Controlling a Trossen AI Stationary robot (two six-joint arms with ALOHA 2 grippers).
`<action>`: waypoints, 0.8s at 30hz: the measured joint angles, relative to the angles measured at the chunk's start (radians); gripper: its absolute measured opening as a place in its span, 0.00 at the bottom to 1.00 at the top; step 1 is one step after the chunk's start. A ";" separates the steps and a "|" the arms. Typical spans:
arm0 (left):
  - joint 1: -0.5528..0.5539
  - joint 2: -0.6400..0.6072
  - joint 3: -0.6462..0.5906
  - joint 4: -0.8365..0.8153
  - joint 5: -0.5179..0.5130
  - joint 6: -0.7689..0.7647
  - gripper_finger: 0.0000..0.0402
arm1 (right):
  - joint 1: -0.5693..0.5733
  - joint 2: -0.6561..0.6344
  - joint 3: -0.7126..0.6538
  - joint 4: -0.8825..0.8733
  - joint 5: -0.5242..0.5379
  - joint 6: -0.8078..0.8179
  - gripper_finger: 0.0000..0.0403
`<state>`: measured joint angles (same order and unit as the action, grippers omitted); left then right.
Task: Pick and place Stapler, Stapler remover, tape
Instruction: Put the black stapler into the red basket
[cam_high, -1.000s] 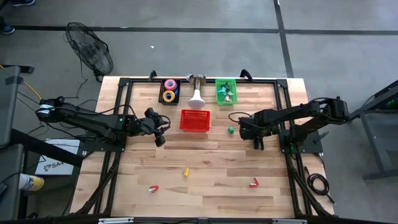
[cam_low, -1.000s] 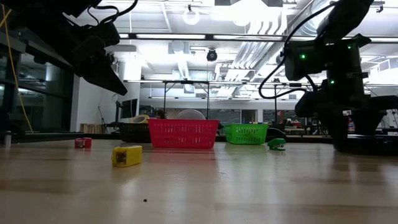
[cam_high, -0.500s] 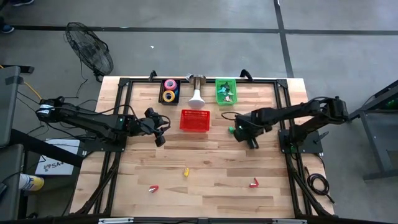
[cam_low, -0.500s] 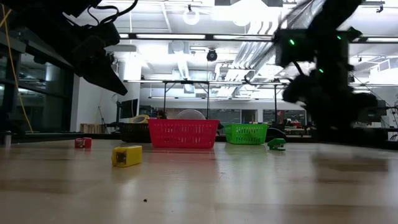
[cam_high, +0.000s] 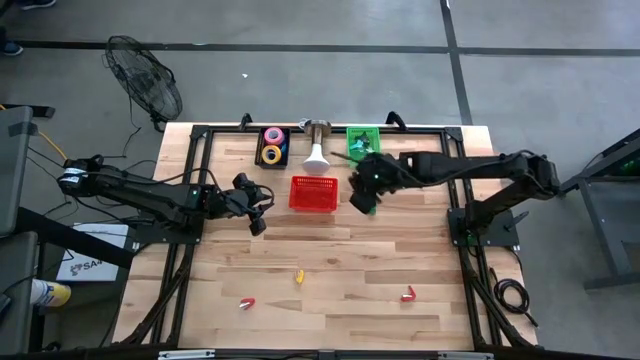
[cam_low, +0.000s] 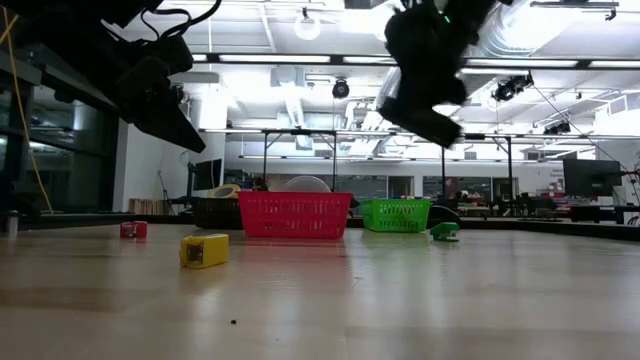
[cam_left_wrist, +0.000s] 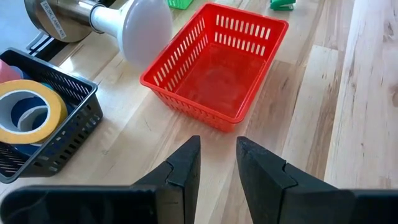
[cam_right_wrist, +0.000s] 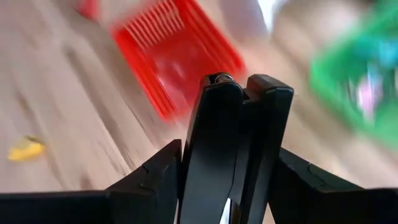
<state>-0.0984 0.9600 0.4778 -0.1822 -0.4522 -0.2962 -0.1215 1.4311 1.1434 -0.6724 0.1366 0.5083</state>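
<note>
The wooden table (cam_high: 330, 250) carries a red basket (cam_high: 313, 193) at its far middle. Just right of the basket hangs the right gripper (cam_high: 361, 194), its fingers closed on a black hinged body, seemingly the stapler (cam_right_wrist: 233, 112). I judge the stapler to be rigid, fairly heavy and smooth-sided, so it is best clamped across mid-body. The left gripper (cam_left_wrist: 217, 165) hovers left of the basket, slightly parted and empty. The tape (cam_left_wrist: 25, 115) sits in the black bin (cam_high: 272, 146).

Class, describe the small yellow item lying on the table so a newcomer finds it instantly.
Start at the red basket in the middle of the wooden table. Move toward the near edge: the yellow stapler lies alone there. Its two nearest neighbours, on either side, are red.
</note>
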 joint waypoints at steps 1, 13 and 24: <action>0.000 0.000 0.000 0.000 0.000 0.000 0.25 | 0.000 0.002 0.019 0.029 0.003 -0.041 0.43; 0.000 0.000 0.000 0.000 0.000 0.000 0.25 | -0.018 0.252 0.321 0.124 -0.063 -0.438 0.43; 0.000 0.000 0.000 -0.003 0.019 0.003 0.25 | -0.090 0.567 0.681 -0.133 -0.127 -0.597 0.43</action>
<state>-0.0982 0.9596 0.4778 -0.1854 -0.4331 -0.2928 -0.2119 1.9983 1.8247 -0.8051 0.0094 -0.0890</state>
